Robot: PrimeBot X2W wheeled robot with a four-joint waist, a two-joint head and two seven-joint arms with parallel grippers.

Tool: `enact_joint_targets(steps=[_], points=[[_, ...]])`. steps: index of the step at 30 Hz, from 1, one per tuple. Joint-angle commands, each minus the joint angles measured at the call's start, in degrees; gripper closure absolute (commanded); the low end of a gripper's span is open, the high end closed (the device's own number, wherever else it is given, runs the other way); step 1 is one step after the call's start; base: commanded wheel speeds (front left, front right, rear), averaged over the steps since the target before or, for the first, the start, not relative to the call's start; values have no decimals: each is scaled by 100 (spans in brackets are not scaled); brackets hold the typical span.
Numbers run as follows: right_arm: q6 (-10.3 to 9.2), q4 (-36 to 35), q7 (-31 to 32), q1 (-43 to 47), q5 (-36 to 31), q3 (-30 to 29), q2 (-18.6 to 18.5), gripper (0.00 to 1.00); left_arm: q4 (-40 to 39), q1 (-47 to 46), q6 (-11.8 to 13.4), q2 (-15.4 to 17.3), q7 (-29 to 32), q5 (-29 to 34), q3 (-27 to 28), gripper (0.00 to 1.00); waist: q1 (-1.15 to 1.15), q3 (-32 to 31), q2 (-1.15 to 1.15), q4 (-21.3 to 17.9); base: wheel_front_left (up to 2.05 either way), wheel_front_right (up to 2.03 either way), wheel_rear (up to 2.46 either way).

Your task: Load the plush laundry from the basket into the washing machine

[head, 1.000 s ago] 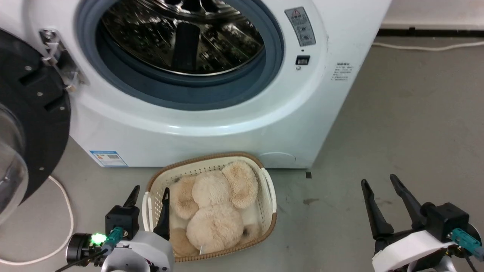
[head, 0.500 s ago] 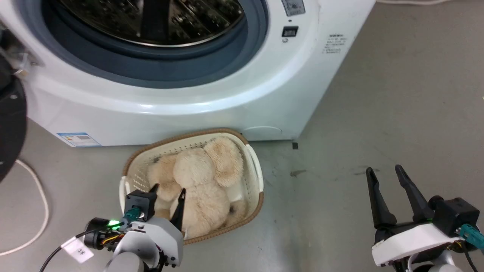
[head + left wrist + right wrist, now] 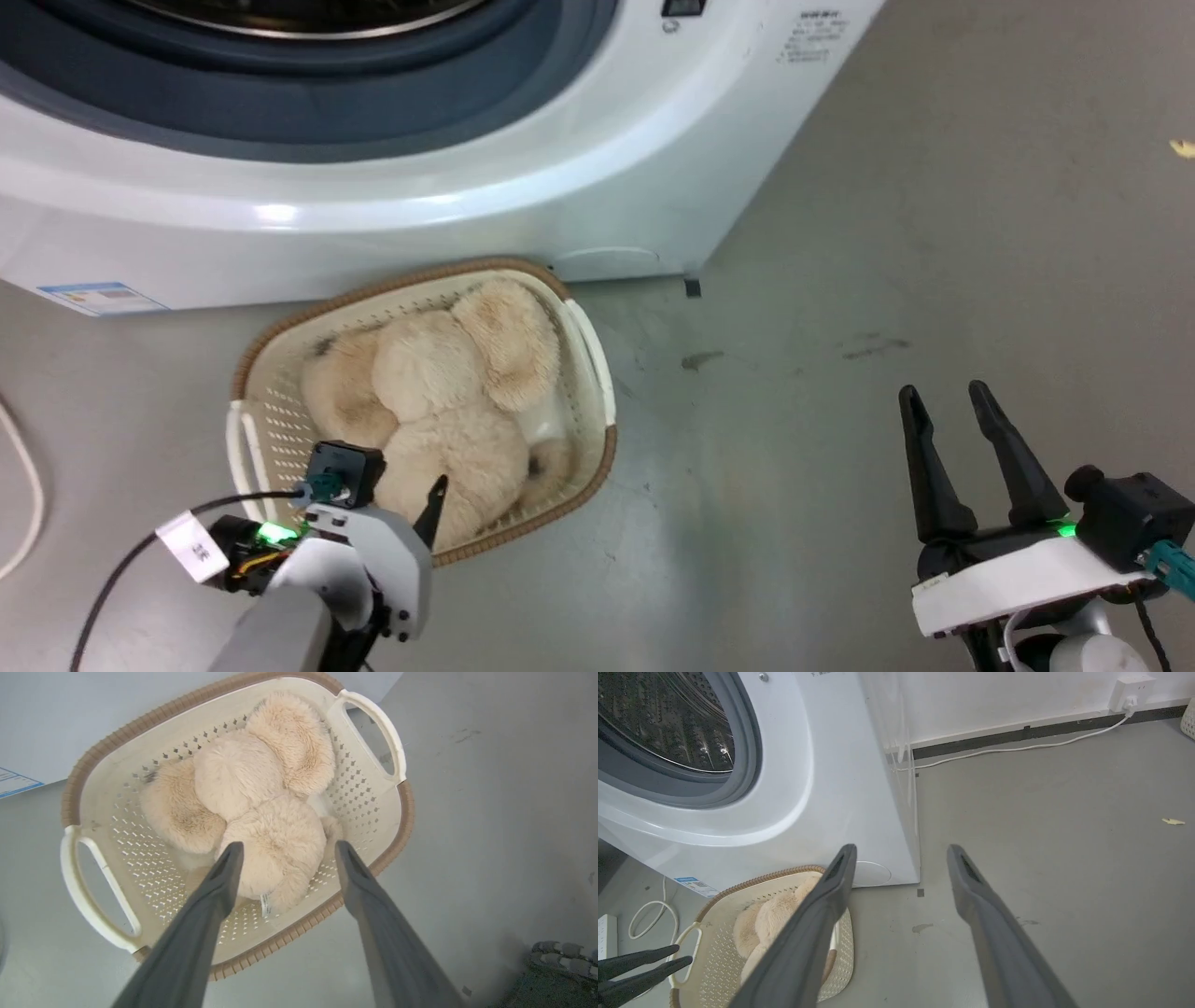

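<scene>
On the grey floor point(image 3: 840, 233), just in front of the washing machine point(image 3: 467, 196), the basket point(image 3: 271, 420) sits with its far rim close against the washer's white front panel. The plush laundry point(image 3: 439, 392) lies curled inside it, round head and two floppy ears toward the machine, larger body toward the robot. A small white tag point(image 3: 264, 904) shows at the body's near edge.

The left gripper point(image 3: 287, 845) is over the near side of the basket with its jaws parted wide, one finger on either side of the toy's body. In the left wrist view the tips seem to sit well above the fur rather than pressed into it, though this is hard to judge.

The right gripper point(image 3: 941, 390) is well apart to the right, above bare floor, its fingers also spread and holding nothing.

The washer's opening is uncovered, with the grey seal point(image 3: 754, 756) and steel drum point(image 3: 658, 718) on view. A white cable point(image 3: 1017, 749) runs along the floor by the wall behind.
</scene>
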Motion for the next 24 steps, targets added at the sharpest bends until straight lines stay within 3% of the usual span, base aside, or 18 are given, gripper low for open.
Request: enact_joint_targets(steps=[1, 12, 24], points=[[3, -31, -68, -109, 131, 29, 10, 0, 194, -239, -63, 159, 72, -147, -127, 0, -1, 215, 0, -129, 0, 0, 0], [3, -64, -187, -204, 452, 160, 11, 0, 818, -895, -125, 601, 259, -552, -503, 0, -1, 806, 0, -402, 0, 0, 0], [4, -92, -330, -323, 846, 275, 13, 0, 1588, -1781, -168, 992, 68, -809, -856, 0, -1, 1496, 0, -720, 0, 0, 0]])
